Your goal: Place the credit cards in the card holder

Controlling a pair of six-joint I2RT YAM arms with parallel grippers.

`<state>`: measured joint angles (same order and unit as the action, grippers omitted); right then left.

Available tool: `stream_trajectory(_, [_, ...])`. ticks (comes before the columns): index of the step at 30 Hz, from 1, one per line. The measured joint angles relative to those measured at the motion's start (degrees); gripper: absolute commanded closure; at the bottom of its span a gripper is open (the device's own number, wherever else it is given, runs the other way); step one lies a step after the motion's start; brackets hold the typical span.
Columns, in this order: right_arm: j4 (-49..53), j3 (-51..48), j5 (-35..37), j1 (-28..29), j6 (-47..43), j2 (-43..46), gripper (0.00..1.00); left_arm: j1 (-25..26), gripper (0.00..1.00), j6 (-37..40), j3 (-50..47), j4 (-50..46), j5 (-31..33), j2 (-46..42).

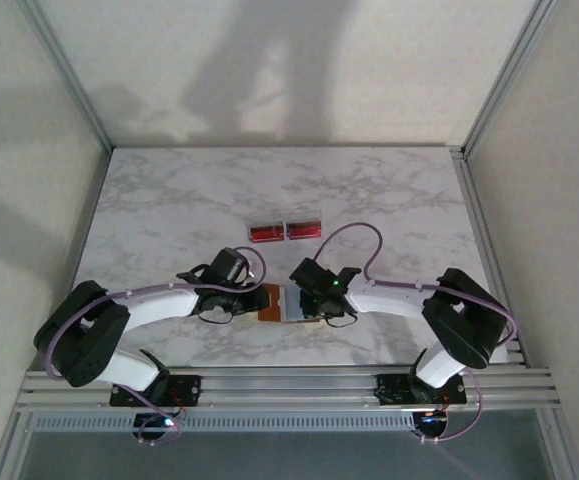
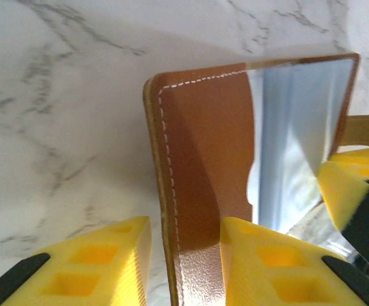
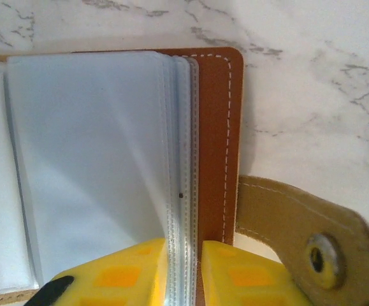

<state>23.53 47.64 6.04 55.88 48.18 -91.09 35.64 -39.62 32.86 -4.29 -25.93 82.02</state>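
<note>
The tan-brown card holder [image 1: 270, 303] lies open on the table between both grippers, its clear sleeves [image 3: 88, 159] fanned out. My right gripper [image 3: 184, 268] is part open around the sleeve stack's edge. My left gripper [image 2: 184, 261] straddles the other cover [image 2: 203, 140], which lies open. Its right finger [image 2: 267, 261] touches the leather; the left finger [image 2: 108, 261] stands apart from it. Two red credit cards [image 1: 265, 232] [image 1: 305, 228] lie side by side farther back. No card shows in the sleeves.
The snap tab [image 3: 299, 236] sticks out to the right of the holder on the marble table [image 1: 169, 200]. The red cards seem to rest in clear trays. Both arms [image 1: 159, 305] [image 1: 399, 298] converge on the table's near middle. Metal frame posts border the table.
</note>
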Motion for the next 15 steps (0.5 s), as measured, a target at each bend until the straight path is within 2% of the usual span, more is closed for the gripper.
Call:
stream_trajectory(11, [3.8, 4.0, 2.2, 1.4, -0.6, -3.4, 0.79, 0.4, 0.7, 2.4, 4.3, -9.7, 14.3, -0.1])
stream_trajectory(15, [4.2, 4.3, 3.0, 1.8, -0.4, -3.7, 0.81, 0.5, 0.7, 2.5, 6.8, -10.7, 12.2, -1.7])
